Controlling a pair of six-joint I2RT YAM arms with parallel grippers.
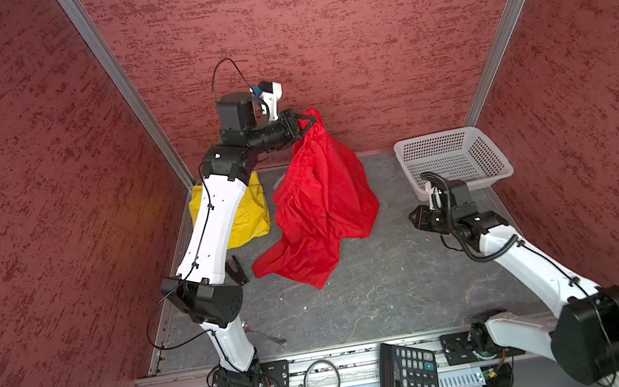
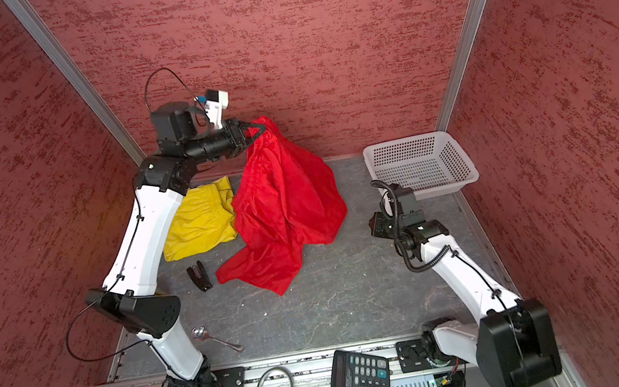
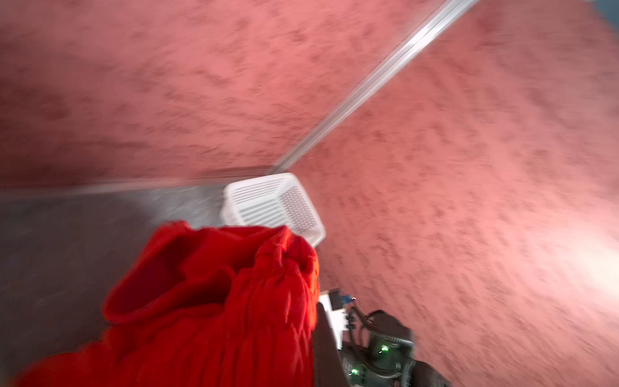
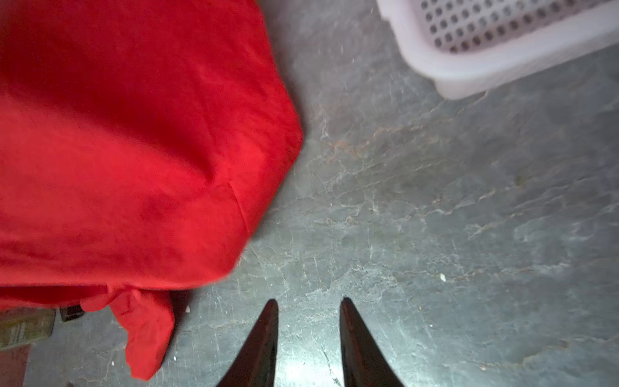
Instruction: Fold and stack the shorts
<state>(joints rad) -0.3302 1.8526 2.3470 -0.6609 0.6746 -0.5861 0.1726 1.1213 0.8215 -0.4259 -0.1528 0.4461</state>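
Observation:
The red shorts [image 1: 323, 209] hang from my left gripper [image 1: 306, 119], which is raised near the back wall and shut on their gathered waistband. Their lower part still drapes on the grey floor [image 2: 286, 215]. In the left wrist view the bunched red fabric [image 3: 207, 301] covers the jaws. The yellow shorts [image 1: 248, 217] [image 2: 199, 224] lie folded at the back left, partly behind the left arm. My right gripper [image 1: 414, 218] hovers low to the right of the red shorts and in front of the basket. Its fingers stand open over bare floor [image 4: 310, 305] with nothing between them.
A white perforated basket [image 1: 489, 155] sits at the back right corner [image 4: 469, 77]. A small black clip-like part [image 2: 199, 278] lies left of the red hem. A spoon [image 2: 215, 338] lies near the left arm's base. A calculator [image 1: 410, 374] and a ring [image 1: 321, 382] rest on the front rail.

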